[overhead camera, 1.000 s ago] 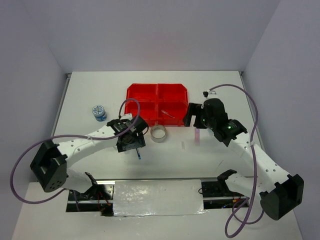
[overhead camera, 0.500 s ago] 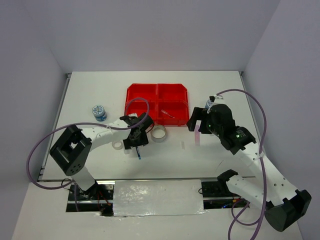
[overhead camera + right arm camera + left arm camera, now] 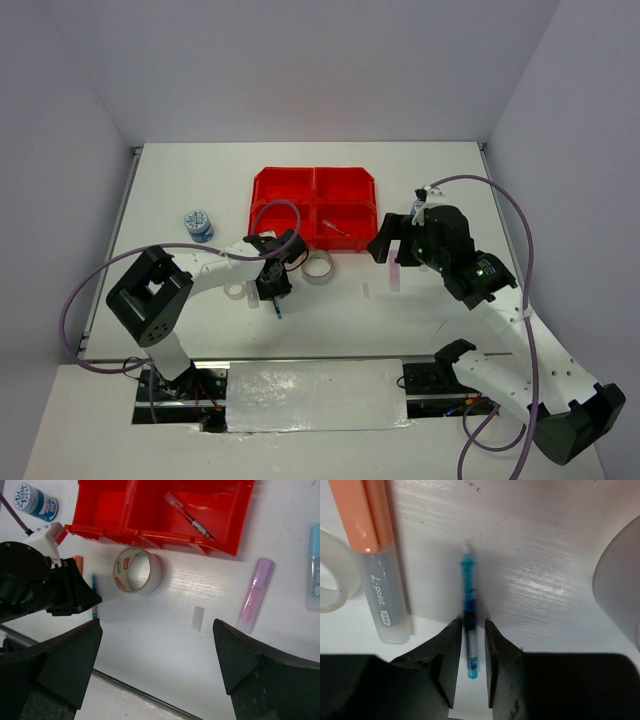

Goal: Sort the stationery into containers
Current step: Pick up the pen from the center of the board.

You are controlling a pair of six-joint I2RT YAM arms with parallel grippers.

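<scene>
Glossy red plastic tray (image 3: 105, 507), translucent blue plastic pen (image 3: 469, 595) — faintly grained white table (image 3: 545, 540)

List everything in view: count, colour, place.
plastic four-compartment tray: 1, red, far centre.
thin red pen: 1, red, inside tray.
wide tape ring: 1, silvery-grey, before tray.
thin blue pen: 1, blue, left of wide ring.
small tape ring: 1, clear, near blue pen.
patterned round jar: 1, blue-white, left of tray.
capped marker: 1, orange, beside blue pen.
flat marker: 1, pink, right of ring.
flat stick: 1, pale blue, right of pink marker.
left gripper: 1, black, astride blue pen.
right gripper: 1, black, open.
</scene>
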